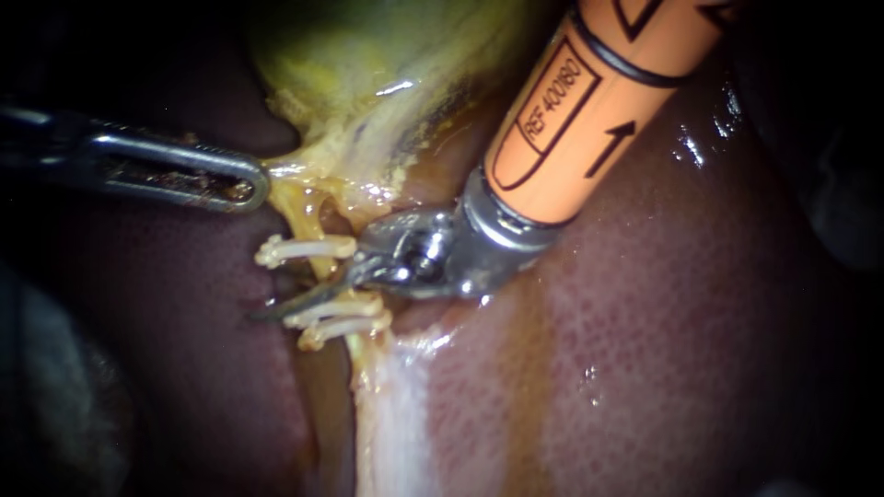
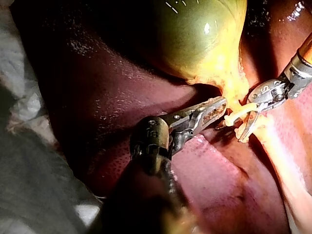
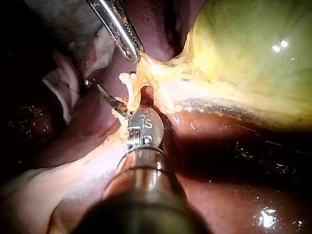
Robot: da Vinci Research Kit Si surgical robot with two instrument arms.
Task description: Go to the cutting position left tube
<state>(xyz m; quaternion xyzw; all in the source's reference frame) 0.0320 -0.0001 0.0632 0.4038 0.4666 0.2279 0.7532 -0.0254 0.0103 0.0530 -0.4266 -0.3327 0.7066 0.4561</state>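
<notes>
1. Liver (image 1: pixel 691 368): dark red and wet, seen beneath and around everything else.
2. Gallbladder (image 1: pixel 368 55): yellow-green, lying on the liver. It narrows to a yellow neck from which the tube is given off.
3. Right instrument (image 1: pixel 295 299): orange shaft and metal wrist, entered from the upper right. One thin blade is laid across the front of the tube, between the upper clip and the lower pair. The second blade is largely hidden behind the tissue, so the jaws are taken as narrowly parted astride the tube, with nothing clamped.
4. Left instrument (image 1: pixel 249 184): entered from the left. Its slotted jaws are closed on the gallbladder at the edge of the neck, just above the upper clip.
5. Tube (image 1: pixel 324 269): pale yellow, run from the neck down over the liver. It is crossed by three clips and by the right blade.
6. Clips: all white.
   - Upper clip (image 1: pixel 308 248): set alone.
   - Lower clips (image 1: pixel 341 317): two set close together just below the blade.
</notes>
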